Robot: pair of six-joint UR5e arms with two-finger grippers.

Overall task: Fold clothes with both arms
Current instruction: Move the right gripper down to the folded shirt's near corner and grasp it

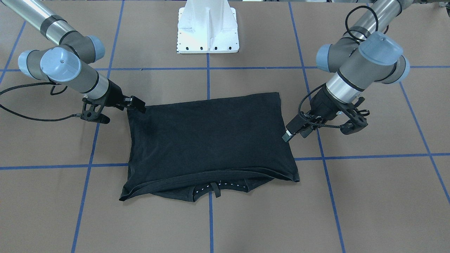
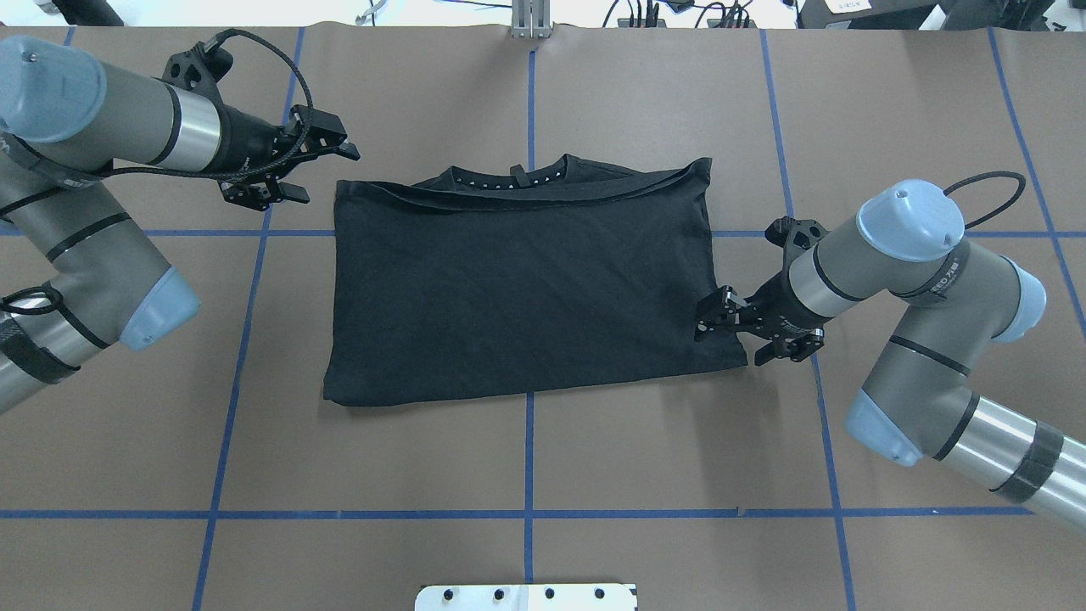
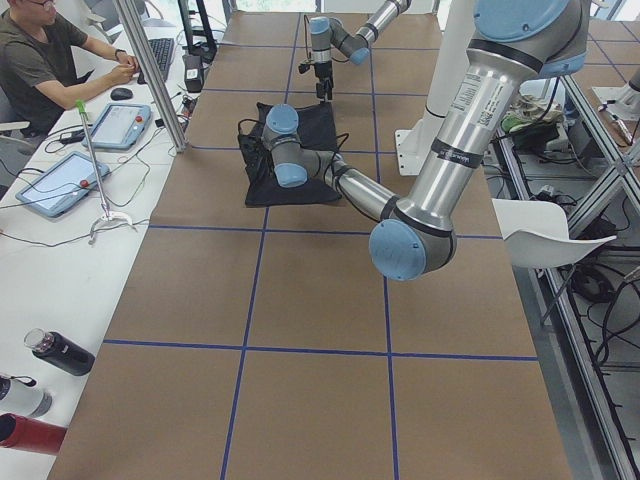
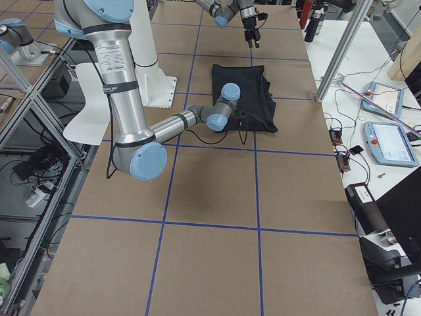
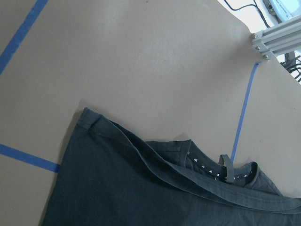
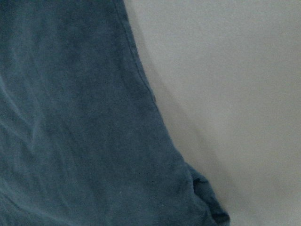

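Observation:
The black T-shirt (image 2: 526,288) lies folded in a rough rectangle at the table's middle, plain black side up, with no print showing. Its collar (image 2: 517,176) peeks out along the far edge. It also shows in the front view (image 1: 211,137) and the left wrist view. My left gripper (image 2: 318,170) (image 1: 297,135) is open and empty, just off the shirt's far left corner. My right gripper (image 2: 738,331) (image 1: 135,103) looks open, low at the shirt's right edge near its near right corner, and touches the cloth there.
The white pedestal base (image 1: 208,31) stands at the near table edge. Blue tape lines (image 2: 528,458) cross the brown table. An operator (image 3: 40,60) sits at a side desk with tablets (image 3: 60,180) and bottles (image 3: 60,352).

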